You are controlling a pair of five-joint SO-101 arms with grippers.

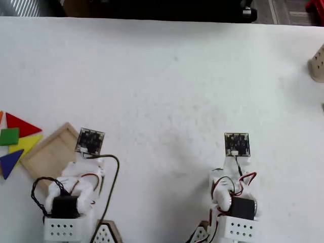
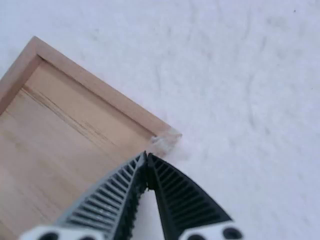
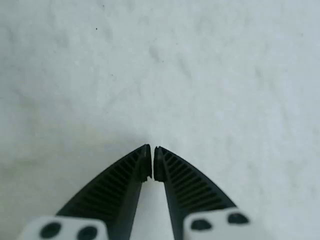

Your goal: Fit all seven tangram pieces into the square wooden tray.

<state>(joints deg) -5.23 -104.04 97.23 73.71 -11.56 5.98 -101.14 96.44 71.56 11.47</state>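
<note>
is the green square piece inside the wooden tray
No, the green square lies on the table, outside the wooden tray.

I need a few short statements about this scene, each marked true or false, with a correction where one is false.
1. The visible part of the wooden tray has no pieces in it. True.
2. The green square lies inside the tray. False: it lies on the table, beside the tray.
3. The left gripper is shut and holds nothing. True.
4. The right gripper holds the red triangle. False: it is shut and empty, and the triangle lies on the table.
</note>
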